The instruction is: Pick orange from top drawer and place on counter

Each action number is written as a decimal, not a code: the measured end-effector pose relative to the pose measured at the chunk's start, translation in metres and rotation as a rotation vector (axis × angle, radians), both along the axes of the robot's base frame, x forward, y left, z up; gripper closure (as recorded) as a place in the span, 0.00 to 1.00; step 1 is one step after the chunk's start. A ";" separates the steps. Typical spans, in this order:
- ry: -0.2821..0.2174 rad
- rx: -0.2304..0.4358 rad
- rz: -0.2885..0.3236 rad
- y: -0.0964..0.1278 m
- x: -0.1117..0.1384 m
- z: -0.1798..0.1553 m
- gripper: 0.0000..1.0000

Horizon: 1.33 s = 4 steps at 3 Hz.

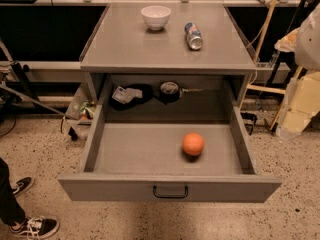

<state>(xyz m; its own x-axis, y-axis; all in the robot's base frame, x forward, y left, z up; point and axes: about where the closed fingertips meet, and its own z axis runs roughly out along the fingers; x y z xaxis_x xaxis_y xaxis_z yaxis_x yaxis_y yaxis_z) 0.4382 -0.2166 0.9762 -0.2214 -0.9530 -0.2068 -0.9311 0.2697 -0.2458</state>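
The gripper is at the right edge of the camera view, open and empty. The orange (pixel 193 144) lies in the open top drawer (pixel 125 154), right of centre, toward its front edge. On the counter (pixel 125 49), a white bowl (pixel 156 17) and a tipped can (pixel 193 36) sit near the back edge.

matt grey counter (pixel 125 46); smooth orange (pixel 193 144); glossy white bowl (pixel 156 16).

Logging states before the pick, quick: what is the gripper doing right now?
The gripper: open and empty. The orange lies free in the open top drawer.
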 end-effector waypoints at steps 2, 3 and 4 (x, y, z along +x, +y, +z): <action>0.021 0.041 0.014 -0.004 0.015 -0.020 0.00; 0.095 0.116 0.060 -0.001 0.050 -0.085 0.00; 0.185 0.191 0.111 0.011 0.096 -0.159 0.00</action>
